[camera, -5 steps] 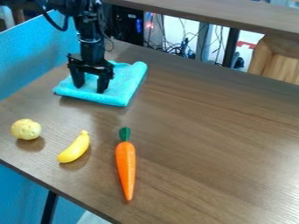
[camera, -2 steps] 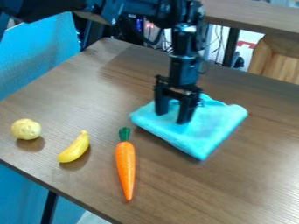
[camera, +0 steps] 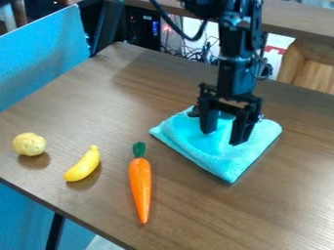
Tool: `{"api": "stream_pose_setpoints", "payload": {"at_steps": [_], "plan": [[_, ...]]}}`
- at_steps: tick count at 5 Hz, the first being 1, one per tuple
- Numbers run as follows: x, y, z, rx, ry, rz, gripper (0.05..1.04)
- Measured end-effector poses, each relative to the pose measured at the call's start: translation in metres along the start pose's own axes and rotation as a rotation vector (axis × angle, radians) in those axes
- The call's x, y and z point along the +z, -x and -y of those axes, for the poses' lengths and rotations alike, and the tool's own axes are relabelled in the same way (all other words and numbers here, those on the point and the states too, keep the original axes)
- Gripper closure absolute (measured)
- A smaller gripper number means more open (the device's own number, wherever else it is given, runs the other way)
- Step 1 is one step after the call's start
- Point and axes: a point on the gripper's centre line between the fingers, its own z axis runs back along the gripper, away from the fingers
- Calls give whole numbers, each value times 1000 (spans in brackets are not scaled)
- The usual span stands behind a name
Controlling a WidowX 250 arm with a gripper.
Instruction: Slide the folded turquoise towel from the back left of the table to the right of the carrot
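Where the bench (camera: 293,195) spreads across most of the view, its brown top shows a streaky wood grain and a soft sheen. A blue panel (camera: 39,63) rises along its far left side. The black arm (camera: 235,73) comes in from the top edge, right of the middle, and hangs nearly upright over the cloth (camera: 221,168). Bright turquoise and roughly square, the cloth lies right of the bench's middle, turned so that one corner points toward the near side. Its surface looks soft and slightly fuzzy, with a shallow, rumpled hollow and low folds around the pincer (camera: 223,137) and a flatter, smoother portion toward the near corner; part of its far side is hidden. The pincer points down over the cloth, its two fingers standing well apart. Left of the cloth's near corner lies an orange carrot (camera: 140,185) with a dark green top, its tip toward the near side. Left of that are a curved yellow banana (camera: 83,164), lying at a slant, and a pale yellow, roundish, slightly knobby potato (camera: 29,144).
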Motion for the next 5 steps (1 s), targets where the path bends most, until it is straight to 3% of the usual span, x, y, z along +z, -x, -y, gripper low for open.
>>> {"api": "stream_pose_setpoints", "payload": {"at_steps": [1,2,3,5], "plan": [[31,4,-3,30,-45,110,85],[64,23,-29,106,-154,193,85],[80,37,-53,167,-225,209,85],[79,43,-55,134,-223,169,85]]}}
